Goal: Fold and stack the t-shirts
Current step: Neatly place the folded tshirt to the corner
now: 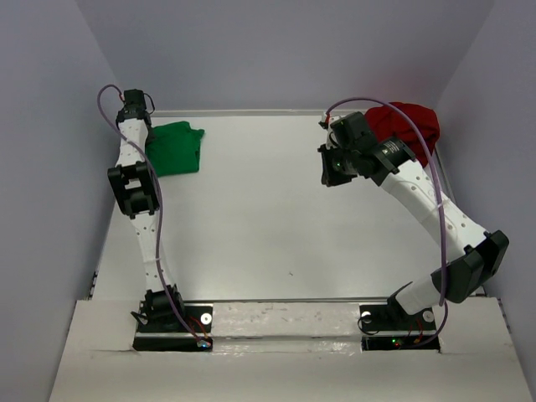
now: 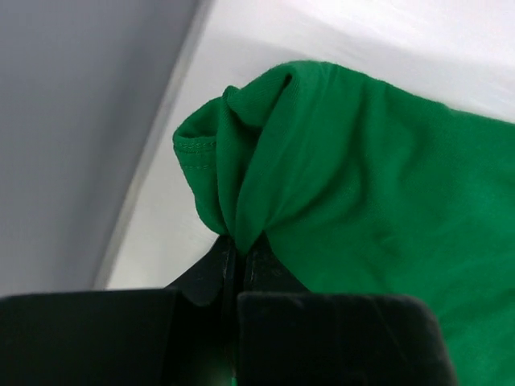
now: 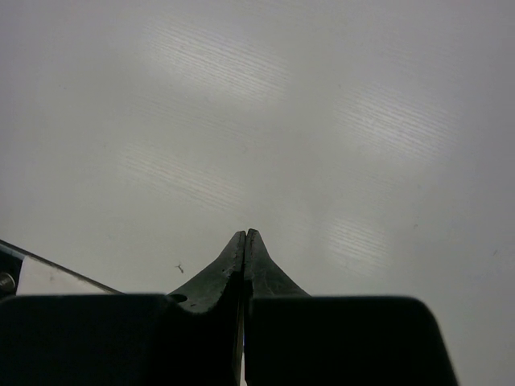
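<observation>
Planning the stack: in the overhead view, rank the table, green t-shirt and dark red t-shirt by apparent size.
Largest: table.
Then green t-shirt and dark red t-shirt, alike; the right arm hides part of the red one, so unranked.

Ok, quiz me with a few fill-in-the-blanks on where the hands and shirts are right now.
1. The left hand is ____ on the green t-shirt.
2. The right hand, shut above the table, holds ____.
3. The dark red t-shirt lies bunched in the far ____ corner.
Missing words: shut; nothing; right.
</observation>
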You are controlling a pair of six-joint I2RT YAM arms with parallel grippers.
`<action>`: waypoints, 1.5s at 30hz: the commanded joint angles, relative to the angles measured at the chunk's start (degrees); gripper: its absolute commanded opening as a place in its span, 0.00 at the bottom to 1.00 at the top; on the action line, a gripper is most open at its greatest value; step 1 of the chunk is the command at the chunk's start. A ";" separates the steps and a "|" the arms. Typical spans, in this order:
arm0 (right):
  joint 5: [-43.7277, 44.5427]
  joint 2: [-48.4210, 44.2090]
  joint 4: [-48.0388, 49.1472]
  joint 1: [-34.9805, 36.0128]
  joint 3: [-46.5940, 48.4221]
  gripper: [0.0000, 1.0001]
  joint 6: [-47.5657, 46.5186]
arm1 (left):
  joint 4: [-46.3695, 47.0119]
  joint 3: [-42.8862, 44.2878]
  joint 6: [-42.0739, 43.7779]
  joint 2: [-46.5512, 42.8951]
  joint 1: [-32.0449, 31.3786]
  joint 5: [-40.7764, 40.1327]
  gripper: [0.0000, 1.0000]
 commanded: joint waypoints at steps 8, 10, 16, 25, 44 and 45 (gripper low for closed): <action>1.81 0.99 -4.26 0.43 5.24 0.00 0.91 | 10.13 0.95 2.24 -0.48 1.13 1.53 0.06; 1.90 0.90 -4.61 0.43 5.33 0.00 1.35 | 10.57 1.48 4.61 -0.04 1.13 1.27 0.08; 2.17 0.90 -4.79 0.95 5.42 0.00 1.97 | 12.41 2.36 8.91 1.89 0.25 -0.31 0.13; 2.60 0.11 -4.18 0.95 4.01 0.00 1.88 | 12.59 5.96 8.48 4.35 0.34 1.70 0.12; 3.22 -0.59 -4.18 0.95 1.47 0.00 2.85 | 17.86 5.61 8.21 4.62 0.69 2.58 0.08; 3.13 -0.51 -4.18 0.95 1.46 0.00 2.94 | 17.78 5.53 8.22 4.53 0.77 2.50 0.09</action>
